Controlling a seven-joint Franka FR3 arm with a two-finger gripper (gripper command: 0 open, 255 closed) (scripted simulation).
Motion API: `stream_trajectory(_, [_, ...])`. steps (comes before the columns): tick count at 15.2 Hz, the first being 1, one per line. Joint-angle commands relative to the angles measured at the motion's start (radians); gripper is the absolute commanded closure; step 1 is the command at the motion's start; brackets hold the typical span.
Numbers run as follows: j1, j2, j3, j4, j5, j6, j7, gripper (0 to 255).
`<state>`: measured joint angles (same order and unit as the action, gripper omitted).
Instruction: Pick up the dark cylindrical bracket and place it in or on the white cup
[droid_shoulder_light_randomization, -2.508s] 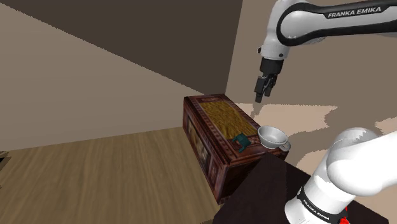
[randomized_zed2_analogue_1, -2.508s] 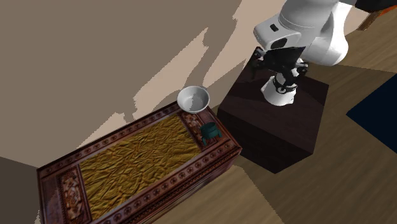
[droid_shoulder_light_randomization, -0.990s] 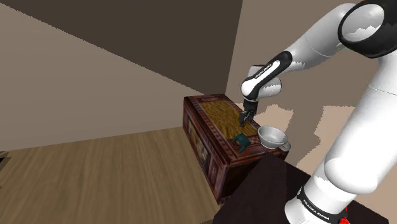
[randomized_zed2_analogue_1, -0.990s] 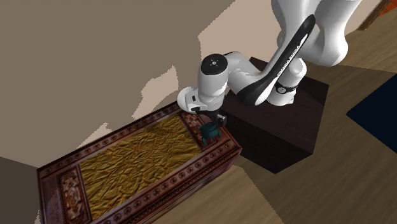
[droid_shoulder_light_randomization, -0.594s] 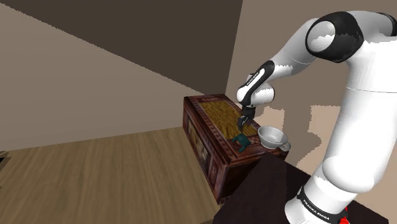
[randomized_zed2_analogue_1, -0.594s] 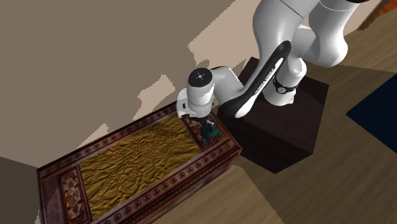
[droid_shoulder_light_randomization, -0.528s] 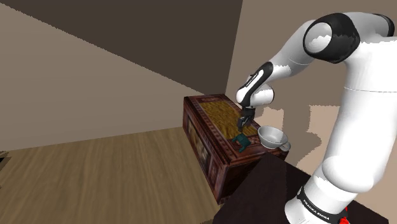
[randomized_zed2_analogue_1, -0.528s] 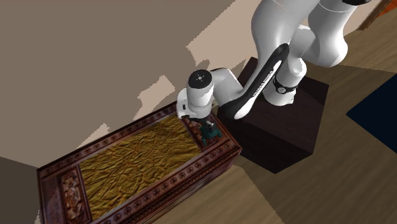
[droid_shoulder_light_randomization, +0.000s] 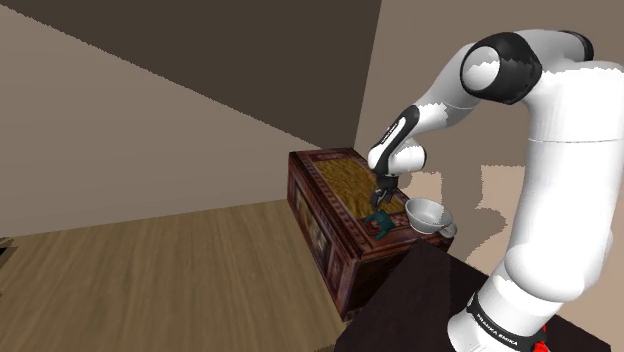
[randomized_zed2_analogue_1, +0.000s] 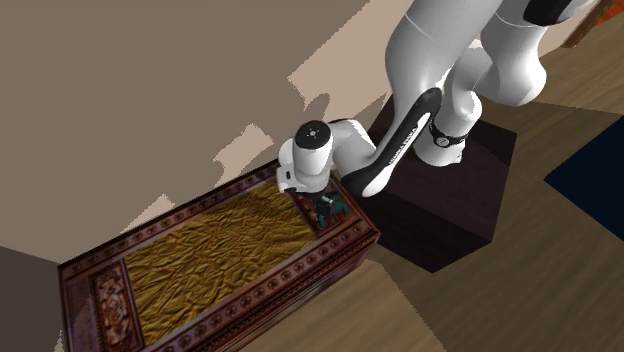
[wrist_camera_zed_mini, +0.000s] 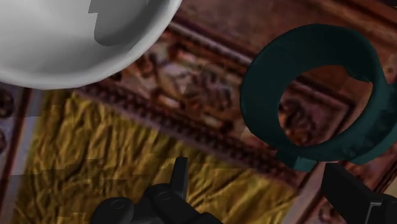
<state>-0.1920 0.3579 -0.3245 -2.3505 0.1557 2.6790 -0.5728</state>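
The dark teal ring-shaped bracket (wrist_camera_zed_mini: 261, 95) lies on the carved end of a wooden chest (droid_shoulder_light_randomization: 335, 195), close beside the white cup (wrist_camera_zed_mini: 63, 44). In the shoulder view the bracket (droid_shoulder_light_randomization: 378, 222) sits just left of the cup (droid_shoulder_light_randomization: 426, 214). My gripper (droid_shoulder_light_randomization: 383, 204) hangs just beside the bracket, pointing down. In the wrist view the gripper (wrist_camera_zed_mini: 264, 188) is open: its two black fingers (wrist_camera_zed_mini: 180, 177) stand wide apart, the bracket lies just ahead of them, and neither finger touches it. In the second exterior view the bracket (randomized_zed2_analogue_1: 329, 207) peeks out under my wrist (randomized_zed2_analogue_1: 305, 160).
The chest's top (randomized_zed2_analogue_1: 215, 255) has a gold cloth-like panel with a carved brown border. My dark stand (randomized_zed2_analogue_1: 440, 205) adjoins the chest's end near the cup. Wooden floor (droid_shoulder_light_randomization: 170, 280) surrounds the chest, and beige walls rise behind it.
The arm has swung down from high over the stand to the chest's end. In the last half second the gripper dropped slightly closer to the bracket; bracket and cup have not moved.
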Motion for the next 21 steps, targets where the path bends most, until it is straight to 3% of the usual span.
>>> stream_trajectory(1, [-0.002, 0.008, 0.0, -0.007, 0.0, -0.002, -0.002, 0])
stream_trajectory(5, [-0.002, 0.008, 0.0, -0.007, 0.0, -0.002, -0.002, 0])
stream_trajectory(6, [0.0, 0.007, 0.0, -0.007, 0.0, -0.003, 0.001, 255])
stream_trajectory(16, [-0.004, 0.025, 0.007, 0.007, 0.008, 0.008, -0.002, 255])
stream_trajectory(17, [-0.004, 0.025, 0.007, 0.007, 0.008, 0.008, -0.002, 0])
stream_trajectory(21, [0.039, -0.111, -0.052, -0.058, -0.264, -0.129, -0.227, 0])
